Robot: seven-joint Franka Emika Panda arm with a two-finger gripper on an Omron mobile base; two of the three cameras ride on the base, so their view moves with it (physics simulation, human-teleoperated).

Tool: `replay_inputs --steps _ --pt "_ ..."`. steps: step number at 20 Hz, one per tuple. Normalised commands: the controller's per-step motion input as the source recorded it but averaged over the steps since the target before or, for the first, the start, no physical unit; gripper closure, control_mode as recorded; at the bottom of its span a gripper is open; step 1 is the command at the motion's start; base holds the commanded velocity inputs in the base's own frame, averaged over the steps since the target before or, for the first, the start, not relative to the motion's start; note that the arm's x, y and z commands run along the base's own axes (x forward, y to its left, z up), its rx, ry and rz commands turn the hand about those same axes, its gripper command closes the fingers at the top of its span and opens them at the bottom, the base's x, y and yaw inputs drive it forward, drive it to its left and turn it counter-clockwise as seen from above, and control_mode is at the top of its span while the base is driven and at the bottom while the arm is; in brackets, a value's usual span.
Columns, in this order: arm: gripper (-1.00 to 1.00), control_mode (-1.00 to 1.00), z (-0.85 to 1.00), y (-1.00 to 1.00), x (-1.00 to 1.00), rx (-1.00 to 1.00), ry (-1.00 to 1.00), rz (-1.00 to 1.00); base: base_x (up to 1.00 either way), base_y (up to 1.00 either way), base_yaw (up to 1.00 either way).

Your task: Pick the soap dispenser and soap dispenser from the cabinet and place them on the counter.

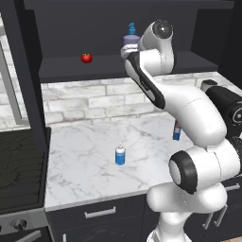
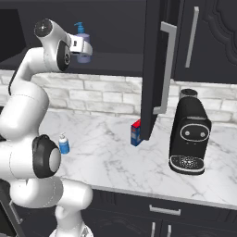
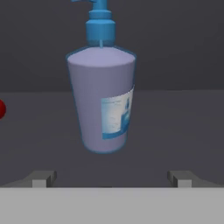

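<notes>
The greyish-purple soap dispenser (image 3: 103, 100) with a blue pump stands upright on the shelf of the open cabinet (image 1: 71, 71), and it also shows in the side views (image 1: 131, 37) (image 2: 84, 53). My gripper (image 3: 111, 179) is open right in front of it, its fingertips (image 3: 43, 178) spread wider than the bottle and short of touching it. A small bright-blue soap dispenser (image 1: 120, 155) (image 2: 64, 145) with a white pump stands upright on the white marble counter (image 1: 85, 160).
A red tomato (image 1: 86, 57) lies on the shelf left of the purple bottle. The cabinet door (image 2: 155, 60) hangs open over the counter. A slim red-topped blue box (image 1: 177, 131), a black coffee machine (image 2: 190, 136) and a black stovetop (image 1: 21, 165) are nearby.
</notes>
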Motion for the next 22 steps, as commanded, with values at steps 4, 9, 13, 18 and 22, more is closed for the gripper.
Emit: replay_inputs --steps 4,9,13,18,22 --pt "-1.0 -1.0 0.01 0.02 0.43 0.0 -0.03 0.01 0.0 0.0 0.0" --pt "-1.0 -1.0 0.0 0.03 0.39 0.0 -0.06 0.03 0.0 0.0 0.0" --pt "-1.0 -1.0 0.0 0.0 0.33 0.0 -0.09 0.03 0.0 0.0 0.0" --pt "-1.0 -1.0 -0.01 0.0 0.3 0.0 -0.08 0.02 0.0 0.0 0.0" --pt "-1.0 -1.0 -0.04 0.0 0.28 0.0 -0.05 0.02 0.0 0.0 0.0"
